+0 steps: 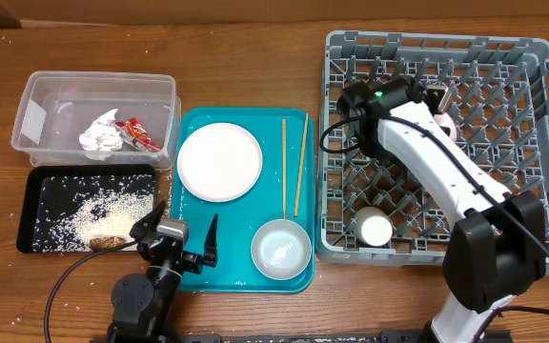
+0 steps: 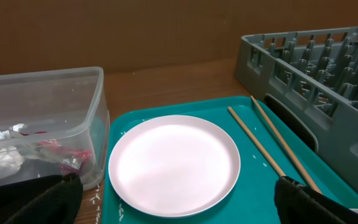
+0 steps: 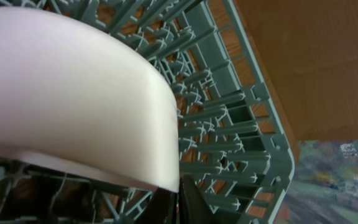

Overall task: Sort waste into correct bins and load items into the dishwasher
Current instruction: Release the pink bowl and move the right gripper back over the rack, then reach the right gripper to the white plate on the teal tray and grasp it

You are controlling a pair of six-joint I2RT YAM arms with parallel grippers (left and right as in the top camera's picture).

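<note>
Overhead: at the left of the bench (image 1: pixel 255 38), the clear tub (image 1: pixel 36 105) holds the napkin (image 1: pixel 100 137) and the red wrapper (image 1: pixel 139 133). Just in front of it, the black tray (image 1: pixel 46 186) carries rice (image 1: pixel 98 214) and a brown scrap (image 1: pixel 106 244). The teal tray (image 1: pixel 246 272) bears the plate (image 1: pixel 219 162), two chopsticks (image 1: pixel 284 164) and the white bowl (image 1: pixel 281 250). The cup (image 1: pixel 374 229) stands in the near-left corner of the dish rack (image 1: pixel 532 143). The left hand (image 1: pixel 181 232) hovers at the teal tray's near-left edge, and the right hand (image 1: pixel 441 103) reaches over the rack's far part

Left wrist: the fingertips (image 2: pixel 48 196) are wide apart and hold nothing, with the plate ahead of them

Right wrist: the pink bowl (image 3: pixel 73 93) fills the view, tipped on edge above the rack's pegs, with the hand clamped on its rim
</note>
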